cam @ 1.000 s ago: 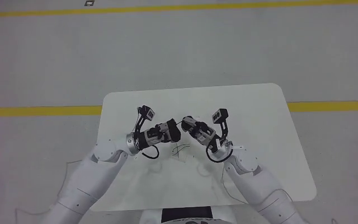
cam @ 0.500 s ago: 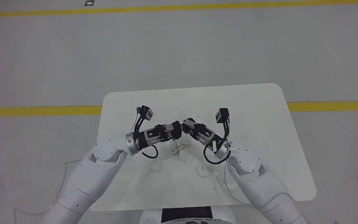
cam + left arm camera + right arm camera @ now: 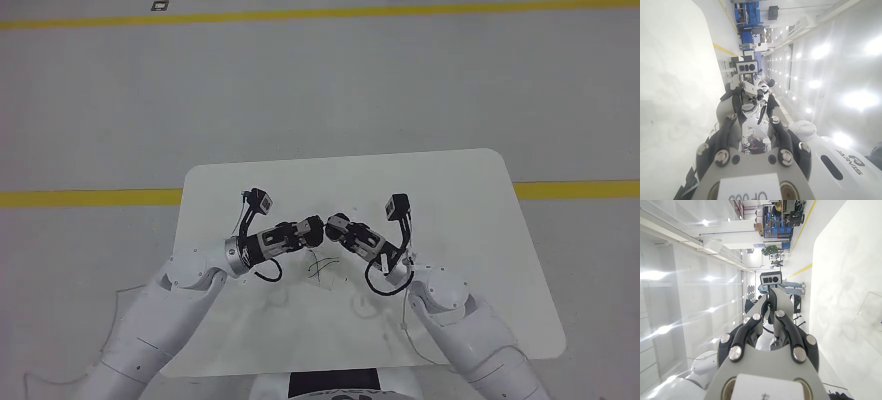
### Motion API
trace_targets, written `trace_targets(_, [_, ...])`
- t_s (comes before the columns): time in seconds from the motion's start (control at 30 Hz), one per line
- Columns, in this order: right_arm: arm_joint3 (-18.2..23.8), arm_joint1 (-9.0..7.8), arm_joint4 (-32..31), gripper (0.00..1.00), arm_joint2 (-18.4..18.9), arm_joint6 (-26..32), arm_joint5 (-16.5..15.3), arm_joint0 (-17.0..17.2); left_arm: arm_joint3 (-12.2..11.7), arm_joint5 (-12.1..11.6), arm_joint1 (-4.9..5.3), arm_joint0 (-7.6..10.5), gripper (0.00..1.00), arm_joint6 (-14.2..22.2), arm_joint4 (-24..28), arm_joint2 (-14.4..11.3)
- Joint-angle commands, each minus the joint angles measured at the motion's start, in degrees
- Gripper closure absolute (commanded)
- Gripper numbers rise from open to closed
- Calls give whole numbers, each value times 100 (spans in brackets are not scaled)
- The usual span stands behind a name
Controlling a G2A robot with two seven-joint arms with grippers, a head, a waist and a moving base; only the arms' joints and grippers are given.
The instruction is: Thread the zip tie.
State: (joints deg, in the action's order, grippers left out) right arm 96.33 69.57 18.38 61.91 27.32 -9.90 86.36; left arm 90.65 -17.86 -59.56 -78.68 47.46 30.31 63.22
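Over the middle of the white table (image 3: 450,200) my two grippers are almost tip to tip. My left gripper (image 3: 314,231) comes in from the left. In its wrist view its fingers (image 3: 750,98) stand apart, with the right arm's gripper and wrist camera (image 3: 745,67) straight ahead between them. My right gripper (image 3: 333,225) faces it, its ribbed pads (image 3: 772,292) a little apart. I cannot make out a zip tie between either pair of fingers. Thin dark zip-tie strands (image 3: 320,266) lie crossed on the table just below the grippers.
A clear plastic piece (image 3: 869,311) lies on the table on the right arm's side. The table's rounded far edge (image 3: 345,160) runs beyond the grippers, with grey floor and a yellow line (image 3: 90,197) past it. Bare tabletop stretches to the right (image 3: 480,260).
My right gripper has drawn back slightly, and a small gap remains between the two grippers' tips. A thin line seen between them one second ago no longer shows.
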Motion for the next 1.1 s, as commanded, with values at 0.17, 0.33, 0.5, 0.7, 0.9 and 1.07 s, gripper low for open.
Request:
trace_targets(0.17, [-2, 9, -9, 100, -42, 72, -11, -16, -4, 1, 3, 5, 82, -40, -20, -5])
trace_targets(0.33, [8, 13, -5, 100, -45, 71, -37, -16, -12, -6, 7, 3, 84, -73, -38, 2])
trace_targets(0.5, [30, 14, -2, 100, -33, 60, -65, 3, -18, -4, 9, 1, 89, -105, -64, 0])
trace_targets(0.7, [64, 16, -15, 100, -41, 73, -62, 30, -15, 17, 14, 0, 91, -118, -96, -6])
trace_targets(0.9, [65, 18, -22, 100, -45, 89, -64, 28, -15, 34, 16, 5, 93, -135, -124, -19])
trace_targets(1.07, [56, 21, -11, 100, -44, 95, -77, 26, -33, 49, 18, 14, 100, -147, -161, -34])
